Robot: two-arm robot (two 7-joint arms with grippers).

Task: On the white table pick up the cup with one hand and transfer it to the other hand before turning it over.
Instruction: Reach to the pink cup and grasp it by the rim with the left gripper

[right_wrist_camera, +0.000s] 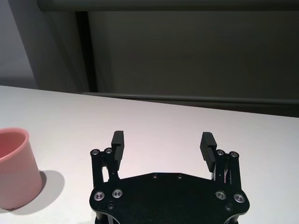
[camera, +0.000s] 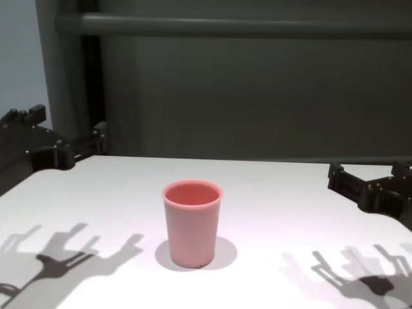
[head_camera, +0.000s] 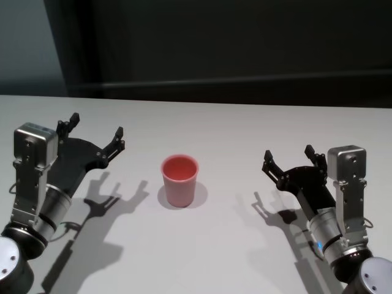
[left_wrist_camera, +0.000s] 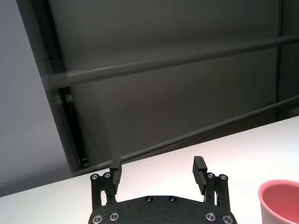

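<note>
From the head view, the cup stands upright on the white table, about in the middle between the two arms. It is pink, and its open top faces up. The left claw is on the left, up above the table, with its fingers spread wide and nothing in them. The right claw is on the right, also wide open and empty. Both claws are well apart from the cup. Dark shadows of the claws lie on the table near each arm.

In the left wrist view, the left claw has its two black fingertips far apart with only air between them. The rim of the cup peeks in at one corner, off to the side of the claw. The white table ends at a dark wall behind.

In the right wrist view, the right claw is also spread wide and holds nothing. The cup stands on the table off to the side, not touching the claw.

From the chest view, the cup stands near the middle of the table with a round shadow under it. The left claw hangs at the far left edge and the right claw at the far right edge, both open, both away from the cup.
</note>
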